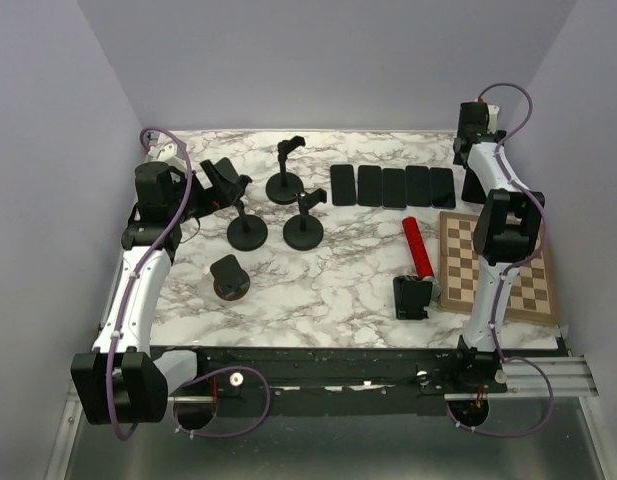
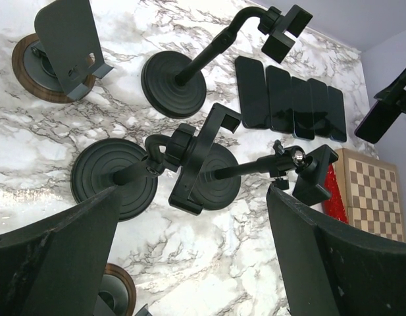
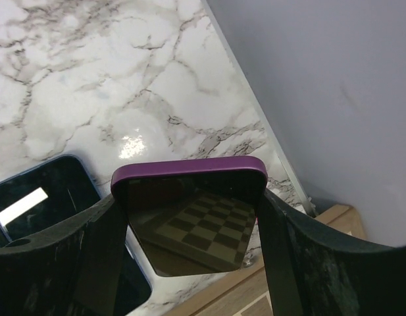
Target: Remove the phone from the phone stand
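At the far right of the worktop (image 1: 328, 285), the right claw (image 3: 189, 260) clamps a purple-edged phone (image 3: 189, 217) by its sides, seemingly lifted above the row of phones (image 1: 393, 186). Far left, the left claw (image 2: 196, 263) gapes wide over a phone stand (image 2: 196, 158).

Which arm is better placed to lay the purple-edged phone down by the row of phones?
Right. Its fingers hold that phone near the row; the left fingers are open over the stands.
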You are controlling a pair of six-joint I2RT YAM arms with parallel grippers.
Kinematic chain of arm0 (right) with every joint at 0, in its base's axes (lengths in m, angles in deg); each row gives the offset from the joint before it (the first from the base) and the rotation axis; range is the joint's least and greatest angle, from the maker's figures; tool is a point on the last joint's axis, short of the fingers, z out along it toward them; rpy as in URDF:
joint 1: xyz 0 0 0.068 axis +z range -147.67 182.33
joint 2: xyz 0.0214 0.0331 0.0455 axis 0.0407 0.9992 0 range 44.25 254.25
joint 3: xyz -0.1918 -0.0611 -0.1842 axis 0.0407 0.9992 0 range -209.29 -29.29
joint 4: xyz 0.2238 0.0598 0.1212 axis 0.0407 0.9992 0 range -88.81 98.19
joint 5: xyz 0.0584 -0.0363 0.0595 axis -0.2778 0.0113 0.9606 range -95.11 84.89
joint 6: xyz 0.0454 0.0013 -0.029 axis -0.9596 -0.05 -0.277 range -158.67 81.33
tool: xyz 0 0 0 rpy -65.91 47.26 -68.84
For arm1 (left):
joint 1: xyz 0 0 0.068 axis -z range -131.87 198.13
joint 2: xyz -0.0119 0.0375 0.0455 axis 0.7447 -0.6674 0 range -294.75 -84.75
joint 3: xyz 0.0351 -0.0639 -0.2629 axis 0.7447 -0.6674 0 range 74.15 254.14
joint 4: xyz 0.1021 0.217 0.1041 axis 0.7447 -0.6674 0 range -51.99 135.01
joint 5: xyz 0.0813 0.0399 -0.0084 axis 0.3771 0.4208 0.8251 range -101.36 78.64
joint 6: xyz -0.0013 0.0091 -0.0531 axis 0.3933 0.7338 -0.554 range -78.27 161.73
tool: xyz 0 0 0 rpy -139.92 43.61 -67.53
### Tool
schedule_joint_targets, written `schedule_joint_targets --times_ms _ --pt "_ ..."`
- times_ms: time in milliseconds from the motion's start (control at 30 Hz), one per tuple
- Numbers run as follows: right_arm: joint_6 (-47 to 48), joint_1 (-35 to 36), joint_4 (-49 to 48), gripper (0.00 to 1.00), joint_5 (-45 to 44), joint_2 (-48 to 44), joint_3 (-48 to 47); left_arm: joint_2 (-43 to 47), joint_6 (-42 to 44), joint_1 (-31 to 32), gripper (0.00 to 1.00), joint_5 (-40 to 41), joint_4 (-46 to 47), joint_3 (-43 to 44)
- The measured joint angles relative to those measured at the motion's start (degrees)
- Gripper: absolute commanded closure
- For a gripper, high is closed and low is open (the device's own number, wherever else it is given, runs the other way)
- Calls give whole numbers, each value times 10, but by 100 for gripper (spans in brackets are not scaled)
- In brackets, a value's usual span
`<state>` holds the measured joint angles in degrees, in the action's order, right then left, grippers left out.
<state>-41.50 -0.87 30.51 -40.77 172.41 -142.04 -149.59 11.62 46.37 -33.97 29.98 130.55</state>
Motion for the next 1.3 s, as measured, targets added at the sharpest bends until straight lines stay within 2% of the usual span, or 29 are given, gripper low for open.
schedule_joint_targets --times_ms 233,467,867,1200,1300 --pt "5 -21 -14 97 22 49 4 0 0 -2 2 0 -1 0" --pt "12 -24 -13 78 66 71 0 0 0 -2 2 0 -1 0" --pt "21 -28 -3 57 98 123 -63 0 0 -4 1 0 -1 0" --pt "20 -30 8 20 116 133 -82 0 0 -4 1 0 -1 0" --pt "18 -31 13 14 122 135 -87 0 0 -4 1 0 -1 0"
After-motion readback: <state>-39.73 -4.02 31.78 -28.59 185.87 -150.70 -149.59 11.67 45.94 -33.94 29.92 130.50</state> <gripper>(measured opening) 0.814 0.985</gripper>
